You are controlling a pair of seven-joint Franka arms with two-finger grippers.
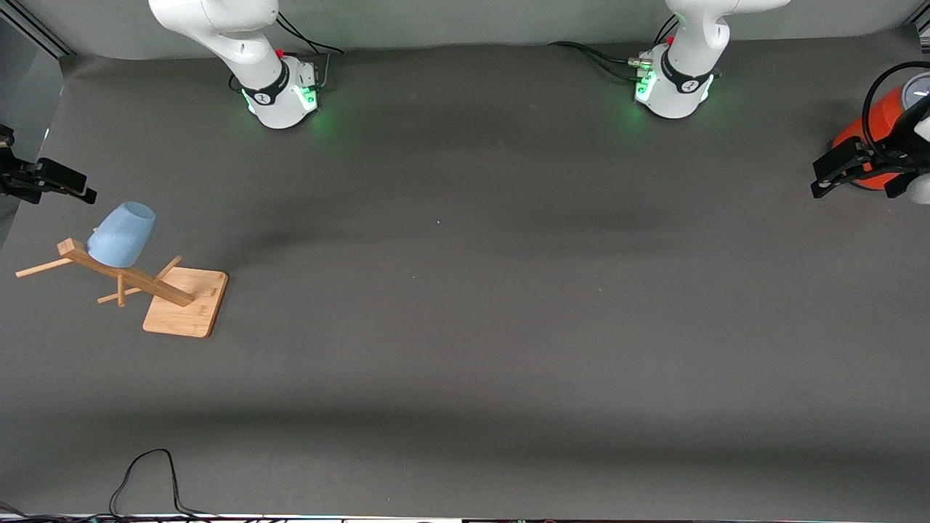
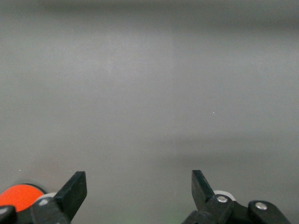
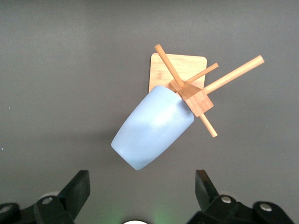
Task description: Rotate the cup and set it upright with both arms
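Nearest the front camera, only a loose black cable at the table's near edge, toward the right arm's end.

Farther in, close to the edge at the right arm's end: a wooden rack on a square base, pegs sticking out from a slanted post. Hung on one peg, the cup, pale blue, tilted, closed bottom up and outward, mouth down on the peg; seen the same way from the right wrist.

Above the cup and rack, the right pincer, fingers spread wide, nothing between them, not touching the cup. In the front view only its dark tip showing at the picture's edge.

At the opposite end, by an orange can near the corner, the left pincer, also spread and empty, waiting over bare table.

Judged step: approach, before the first grasp; cup not yet lifted off the peg.

Next move likely: lower the right pincer, align the fingers across the cup's tapered wall, close, then draw it off along the peg's axis rather than straight up, to avoid tipping the rack. After that, probably a hand-over toward the middle for the left arm to turn it upright.
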